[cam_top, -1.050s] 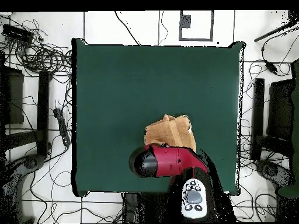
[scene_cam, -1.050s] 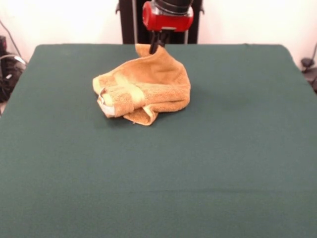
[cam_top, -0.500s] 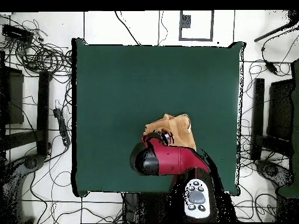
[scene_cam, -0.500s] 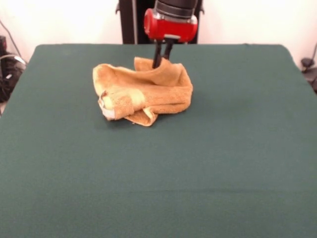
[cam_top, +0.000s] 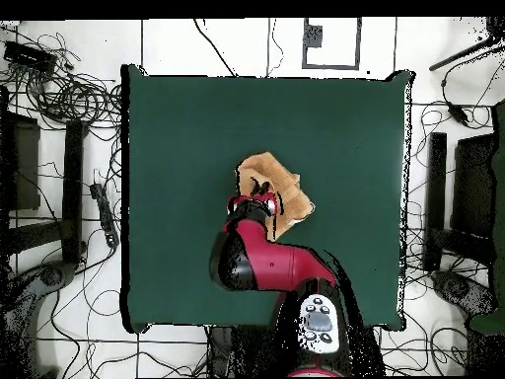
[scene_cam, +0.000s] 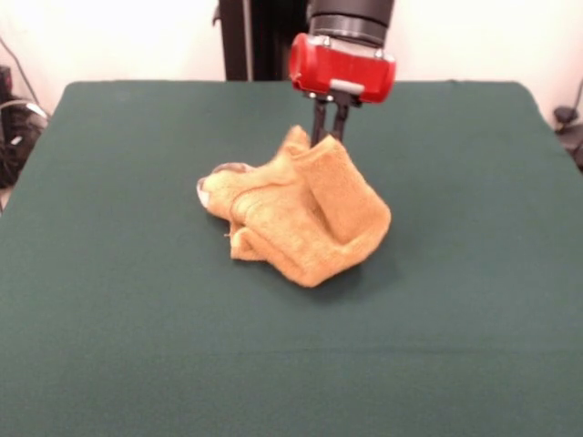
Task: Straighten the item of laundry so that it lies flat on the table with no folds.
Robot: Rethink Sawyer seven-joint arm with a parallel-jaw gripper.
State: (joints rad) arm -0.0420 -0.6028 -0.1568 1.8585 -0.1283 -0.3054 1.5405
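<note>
Dark green cloth table, plain and flat. Near frame centre, fuzzy orange-tan towel bunched in thick folds, peaked upward. Gripper pinched tight on its top fold.

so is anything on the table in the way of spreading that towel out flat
Nothing visible is in the way. The towel is the only thing on the table, with bare green cloth on every side of it. The end effector is already at the bunched towel's raised top edge, with nothing between them.
</note>
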